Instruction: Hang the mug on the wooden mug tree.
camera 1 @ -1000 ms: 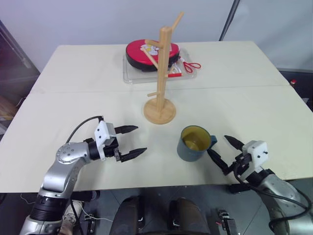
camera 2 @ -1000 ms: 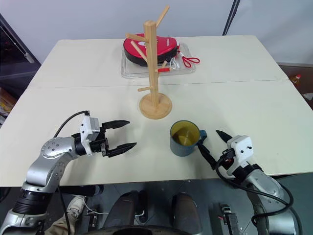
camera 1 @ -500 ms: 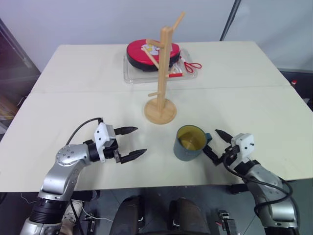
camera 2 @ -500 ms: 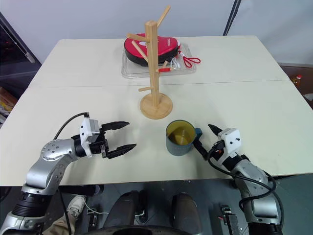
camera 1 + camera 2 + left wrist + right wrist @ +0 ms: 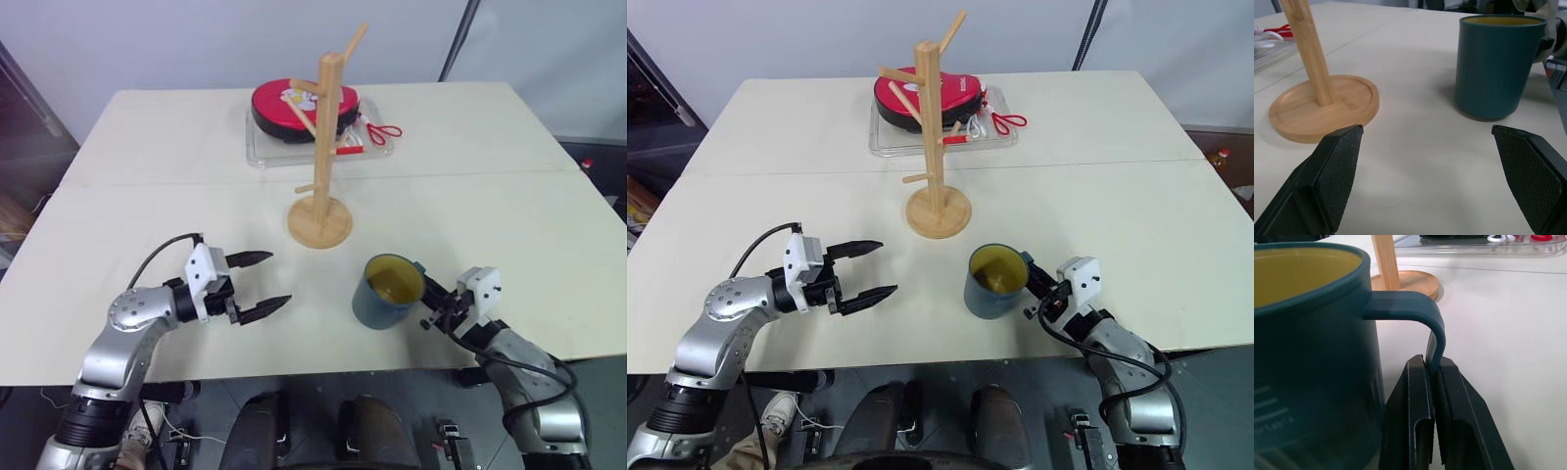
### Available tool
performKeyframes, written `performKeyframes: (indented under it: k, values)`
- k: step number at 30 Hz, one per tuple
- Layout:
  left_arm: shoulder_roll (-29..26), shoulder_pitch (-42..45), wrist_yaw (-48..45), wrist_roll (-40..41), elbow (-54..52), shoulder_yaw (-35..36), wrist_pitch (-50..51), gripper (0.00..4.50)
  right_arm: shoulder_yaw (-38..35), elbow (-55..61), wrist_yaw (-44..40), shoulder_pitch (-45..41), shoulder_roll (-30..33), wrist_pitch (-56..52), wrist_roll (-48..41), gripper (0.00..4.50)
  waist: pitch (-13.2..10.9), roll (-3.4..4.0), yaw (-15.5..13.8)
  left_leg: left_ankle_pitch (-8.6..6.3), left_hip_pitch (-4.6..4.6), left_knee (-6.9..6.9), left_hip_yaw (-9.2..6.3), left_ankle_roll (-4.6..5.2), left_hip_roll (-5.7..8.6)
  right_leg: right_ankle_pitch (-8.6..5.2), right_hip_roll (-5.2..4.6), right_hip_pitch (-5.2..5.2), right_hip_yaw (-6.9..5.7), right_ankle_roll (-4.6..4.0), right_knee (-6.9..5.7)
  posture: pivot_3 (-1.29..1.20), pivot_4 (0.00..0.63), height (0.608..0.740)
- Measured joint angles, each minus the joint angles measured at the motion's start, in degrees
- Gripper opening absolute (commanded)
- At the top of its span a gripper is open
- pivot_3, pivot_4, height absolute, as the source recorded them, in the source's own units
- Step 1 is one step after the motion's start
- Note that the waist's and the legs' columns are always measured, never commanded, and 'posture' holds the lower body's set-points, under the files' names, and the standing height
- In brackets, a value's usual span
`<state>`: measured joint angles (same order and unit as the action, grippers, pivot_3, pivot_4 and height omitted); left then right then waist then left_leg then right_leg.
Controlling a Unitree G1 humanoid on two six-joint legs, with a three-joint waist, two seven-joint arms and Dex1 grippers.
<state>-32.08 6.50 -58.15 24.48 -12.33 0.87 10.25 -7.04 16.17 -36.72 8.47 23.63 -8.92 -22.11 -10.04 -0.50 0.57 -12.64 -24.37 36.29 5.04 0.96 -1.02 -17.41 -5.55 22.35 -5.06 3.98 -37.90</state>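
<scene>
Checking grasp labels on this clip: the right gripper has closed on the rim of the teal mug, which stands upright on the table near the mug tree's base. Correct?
Not quite. The right gripper is shut on the mug's handle, not its rim, as the right wrist view shows. The mug does stand upright on the table near the wooden mug tree.
</scene>
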Motion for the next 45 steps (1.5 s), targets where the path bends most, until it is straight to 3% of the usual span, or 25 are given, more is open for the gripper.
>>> performKeyframes:
  k: [3, 6, 11, 20, 26, 45]
  values:
    - [0.0, 1.4, 0.3, 0.2, 0.7, 0.6, 0.0, 4.5, 1.2, 8.0, 0.3, -1.4, 6.3, -2.2, 4.0, 0.04, 0.0, 0.03, 0.1, 0.0, 0.0, 0.03, -0.01, 0.0, -0.01, 0.0, 0.01, 0.0, 0.0, 0.0, -0.01, 0.0, 0.15, 0.74]
    - [0.1, 3.8, 0.4, 2.0, 1.6, 1.4, 0.3, 4.5, 1.8, 14.4, 0.5, -10.0, 12.4, -6.3, 7.3, 0.04, 0.0, 0.02, 0.2, 0.01, 0.02, 0.05, -0.02, -0.02, -0.04, 0.0, 0.06, 0.0, 0.0, 0.0, -0.02, 0.0, 0.15, 0.74]
    - [0.4, 5.8, 0.4, 3.2, 3.3, 2.3, 0.7, 4.5, 3.6, 12.0, 0.9, -26.2, 17.8, -11.8, 11.3, 0.04, 0.0, -0.04, -0.1, 0.01, -0.03, 0.06, 0.0, 0.01, 0.02, 0.0, 0.02, 0.0, -0.03, 0.0, -0.01, 0.0, 0.15, 0.74]
    - [0.7, 8.2, 3.7, 11.0, -0.6, 6.0, 7.3, 4.5, 7.4, -6.5, -3.3, -40.5, 18.0, -7.0, 14.4, 0.04, -0.1, -0.1, 0.2, 0.0, -0.04, 0.15, 0.01, 0.04, 0.04, 0.01, 0.01, -0.02, -0.04, 0.02, -0.09, 0.0, 0.15, 0.74]
    - [0.6, 9.3, 5.9, 12.9, -1.9, 7.9, 9.4, 4.5, 9.7, -12.6, -6.5, -46.6, 17.9, -4.3, 15.8, 0.04, -0.1, -0.1, 0.2, 0.0, -0.05, 0.21, 0.02, 0.04, 0.03, 0.01, 0.02, -0.02, -0.05, 0.02, -0.13, 0.0, 0.15, 0.74]
    - [0.6, 10.3, 7.1, 13.6, -1.9, 8.4, 9.5, 4.5, 16.6, -17.9, -11.0, -57.1, 13.5, -6.9, 19.1, 0.04, -0.1, -0.1, 0.2, 0.0, -0.05, 0.23, 0.02, 0.03, 0.02, 0.01, 0.01, -0.01, -0.05, 0.02, -0.16, 0.0, 0.15, 0.74]
